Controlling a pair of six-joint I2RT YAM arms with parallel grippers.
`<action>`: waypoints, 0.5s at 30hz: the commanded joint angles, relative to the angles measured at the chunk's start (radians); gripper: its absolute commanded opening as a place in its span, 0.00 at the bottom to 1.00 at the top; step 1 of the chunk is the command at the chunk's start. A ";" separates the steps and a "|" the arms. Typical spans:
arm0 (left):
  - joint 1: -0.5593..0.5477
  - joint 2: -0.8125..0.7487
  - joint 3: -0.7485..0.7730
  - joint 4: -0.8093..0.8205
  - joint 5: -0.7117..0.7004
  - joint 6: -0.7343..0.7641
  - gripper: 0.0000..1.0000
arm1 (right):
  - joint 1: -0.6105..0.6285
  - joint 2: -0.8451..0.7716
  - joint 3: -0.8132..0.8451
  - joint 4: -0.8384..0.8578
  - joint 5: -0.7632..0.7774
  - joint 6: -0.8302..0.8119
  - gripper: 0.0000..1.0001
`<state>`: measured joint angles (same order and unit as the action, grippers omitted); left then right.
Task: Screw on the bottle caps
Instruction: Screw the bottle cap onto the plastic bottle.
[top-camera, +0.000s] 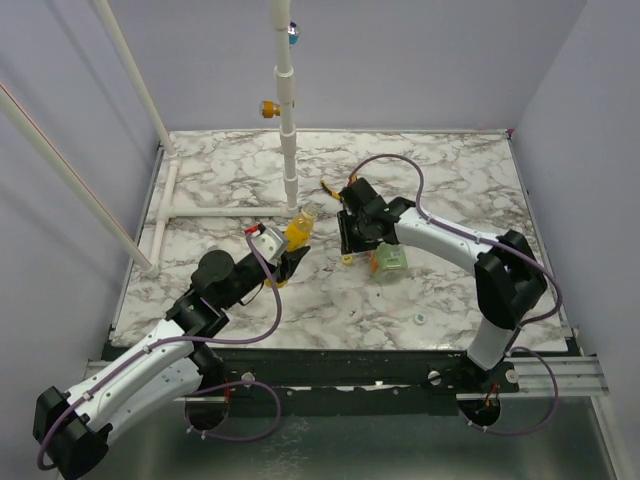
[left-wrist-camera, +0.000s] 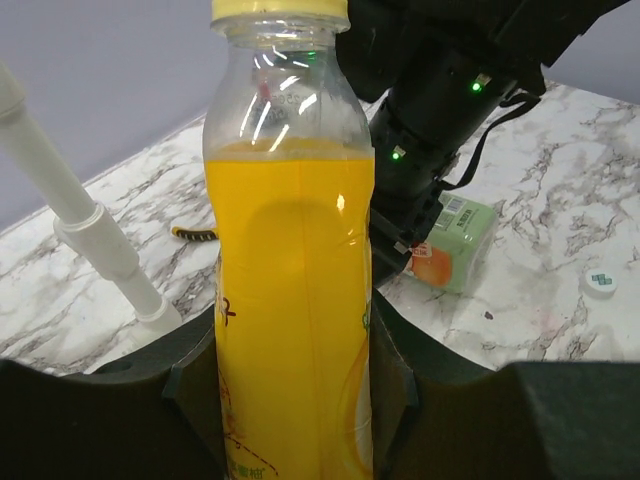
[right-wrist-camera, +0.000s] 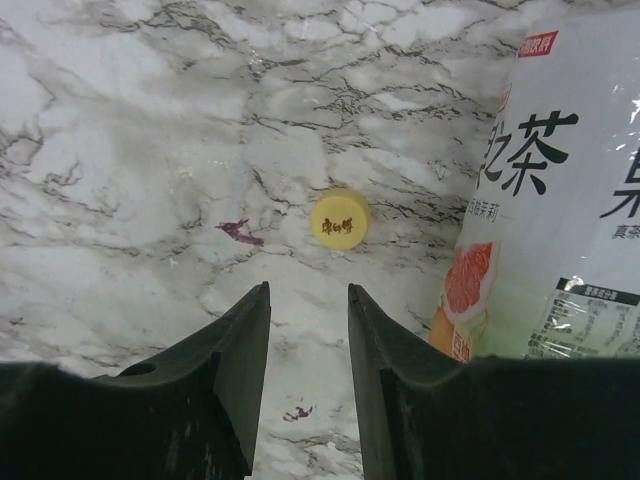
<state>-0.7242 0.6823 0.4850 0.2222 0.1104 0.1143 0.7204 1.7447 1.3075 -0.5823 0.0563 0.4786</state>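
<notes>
Left pincer (left-wrist-camera: 290, 350): pressed against the yellow bottle (left-wrist-camera: 290, 250), one dark finger (left-wrist-camera: 190, 380) on each side of its lower body.
Yellow bottle: upright between the left pincer's fingers, filled with orange liquid up to the shoulder; in the top view it is held in the air over the middle of the worktop (top-camera: 450, 180).
Yellow band: sits round the yellow bottle's neck, above the left pincer; I cannot tell whether it is part of a cap screwed tight or only a ring left on an open neck.
Right pincer (right-wrist-camera: 308, 292): spread a little, with nothing between its fingers (right-wrist-camera: 240, 350), pointing down at the marble.
Loose yellow cap (right-wrist-camera: 339, 219): flat on the worktop just past the right pincer's fingertips, slightly right of the gap between them, touching neither finger.
Green-label bottle (right-wrist-camera: 560, 200): lies on its side on the worktop, just beside the right pincer's right finger; the loose yellow cap is near it.
Whitish cap (top-camera: 421, 318): alone on the worktop towards the near edge, well apart from both pincers.
White pipe (top-camera: 288, 130): rises behind the yellow bottle.
</notes>
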 joint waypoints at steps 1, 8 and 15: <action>-0.005 -0.020 -0.018 0.029 -0.018 -0.025 0.33 | 0.005 0.062 0.021 -0.015 0.041 0.005 0.41; -0.005 -0.021 -0.022 0.030 -0.016 -0.031 0.33 | 0.011 0.125 0.021 0.015 0.055 0.009 0.46; -0.004 -0.012 -0.021 0.029 -0.010 -0.034 0.33 | 0.019 0.186 0.031 0.023 0.069 0.015 0.47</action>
<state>-0.7242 0.6724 0.4744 0.2234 0.1093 0.0910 0.7296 1.8904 1.3083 -0.5720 0.0895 0.4808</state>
